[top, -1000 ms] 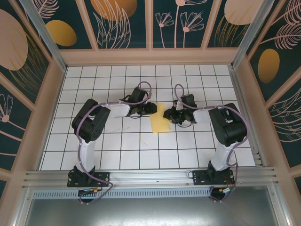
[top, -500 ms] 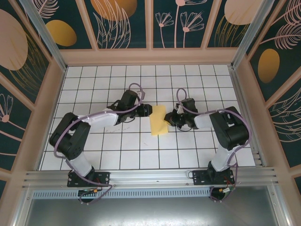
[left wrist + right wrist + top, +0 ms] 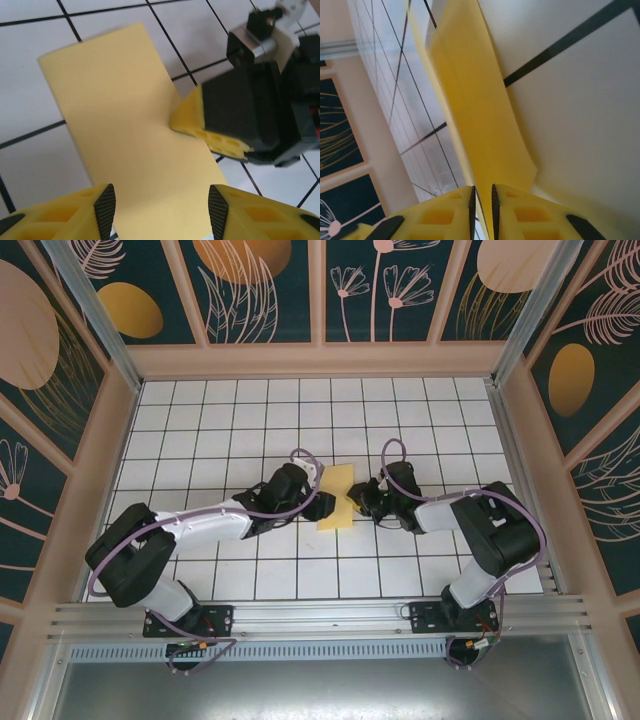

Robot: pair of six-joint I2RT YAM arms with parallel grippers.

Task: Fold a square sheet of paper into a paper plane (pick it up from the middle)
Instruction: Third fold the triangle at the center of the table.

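Observation:
The square sheet of paper (image 3: 337, 494), pale yellow, lies on the white grid table as a narrow folded rectangle between the two grippers. My left gripper (image 3: 321, 506) is at its left edge. In the left wrist view the left gripper (image 3: 161, 212) is open, its black pads (image 3: 105, 210) standing wide over the near end of the paper (image 3: 130, 130) without touching it. My right gripper (image 3: 358, 498) is at the paper's right edge. In the right wrist view the right gripper (image 3: 482, 205) has narrow jaws a little open around the paper's edge (image 3: 470, 100), lifting it slightly.
White tiles with black grid lines (image 3: 250, 420) surround the paper. The pen's beige walls (image 3: 118, 440) stand well away on both sides. The right gripper's black body (image 3: 250, 110) sits close in front of the left fingers.
The left arm has risen over the paper and its jaws have opened wider. The right gripper has barely moved at the paper's right edge.

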